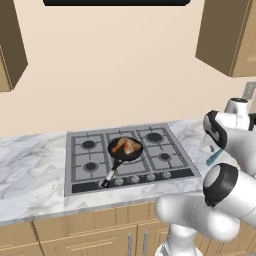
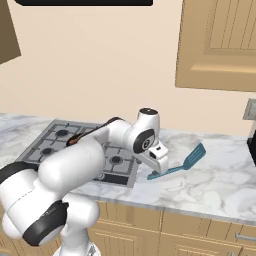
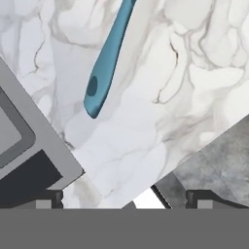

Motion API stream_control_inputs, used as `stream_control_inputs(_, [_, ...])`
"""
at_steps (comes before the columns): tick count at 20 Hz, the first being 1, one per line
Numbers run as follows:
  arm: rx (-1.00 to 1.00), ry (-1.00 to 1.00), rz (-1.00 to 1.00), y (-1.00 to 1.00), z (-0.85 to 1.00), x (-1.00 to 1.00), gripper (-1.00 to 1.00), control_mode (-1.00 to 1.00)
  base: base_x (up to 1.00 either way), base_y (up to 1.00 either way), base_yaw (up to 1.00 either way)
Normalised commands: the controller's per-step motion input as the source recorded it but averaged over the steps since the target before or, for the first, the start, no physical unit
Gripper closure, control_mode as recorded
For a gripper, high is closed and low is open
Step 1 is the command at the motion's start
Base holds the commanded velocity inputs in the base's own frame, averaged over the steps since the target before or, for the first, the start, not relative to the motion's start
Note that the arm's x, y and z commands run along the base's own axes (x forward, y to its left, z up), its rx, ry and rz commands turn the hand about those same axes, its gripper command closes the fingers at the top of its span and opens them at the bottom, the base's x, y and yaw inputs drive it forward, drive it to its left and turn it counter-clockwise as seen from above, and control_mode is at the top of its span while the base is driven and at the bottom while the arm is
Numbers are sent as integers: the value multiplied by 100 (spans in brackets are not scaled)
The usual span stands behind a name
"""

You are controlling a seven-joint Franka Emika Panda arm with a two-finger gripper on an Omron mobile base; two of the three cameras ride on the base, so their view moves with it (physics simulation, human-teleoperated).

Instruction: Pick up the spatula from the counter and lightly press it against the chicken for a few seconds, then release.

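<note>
Spatula, teal, lies flat on the white marble counter right of centre in the right base view, with its handle end toward the lower left and its blade toward the upper right. In the hand view the handle runs from the top edge down into the upper-left middle, with a hole near its rounded end, and it stops short of the stove's corner at the left edge. The gripper hangs over the counter close to that handle end without touching it. Its two dark fingertips stand wide apart at the bottom of the hand view, with nothing between them. Browned chicken sits in a black frying pan at the centre of the left base view. The pan rests in the middle of a grey gas stove, and its handle points to the lower left toward the row of knobs. The stove is set into the counter, a short gap from the spatula's handle end. Wooden lower cabinets run beneath the counter, an upper cabinet hangs at the upper right of the right base view, and a plain beige wall rises behind.
</note>
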Motion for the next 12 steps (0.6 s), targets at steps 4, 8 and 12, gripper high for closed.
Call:
stream_control_inputs(4, [1, 1, 0, -7, -26, 18, -100, -100, 0, 0, 0])
stream_control_inputs(8, [0, 0, 0, -5, -21, 15, -100, -100, 0, 0, 0])
stream_control_inputs(12, [0, 0, 0, -5, -16, 12, -100, -100, 0, 0, 0])
